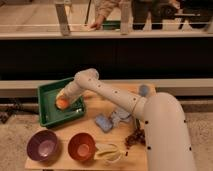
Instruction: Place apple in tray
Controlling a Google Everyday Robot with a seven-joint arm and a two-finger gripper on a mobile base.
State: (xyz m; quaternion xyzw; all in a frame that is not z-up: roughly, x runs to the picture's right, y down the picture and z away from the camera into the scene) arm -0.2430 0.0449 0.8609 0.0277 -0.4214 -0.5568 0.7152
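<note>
The green tray (47, 117) sits at the back left of the wooden table. The orange-yellow apple (62, 103) is at the tip of my gripper (63, 100), over the tray's middle, low above or on its floor. My white arm reaches from the lower right across the table to the tray. The arm's end covers the gripper, which is opening to let go of the apple.
A purple bowl (43, 145) and an orange bowl (81, 146) stand at the table's front. A pale yellow oblong item (109, 152) lies right of them. Blue-grey packets (112, 120) and a dark item (134, 137) lie mid-table. A railing with people is behind.
</note>
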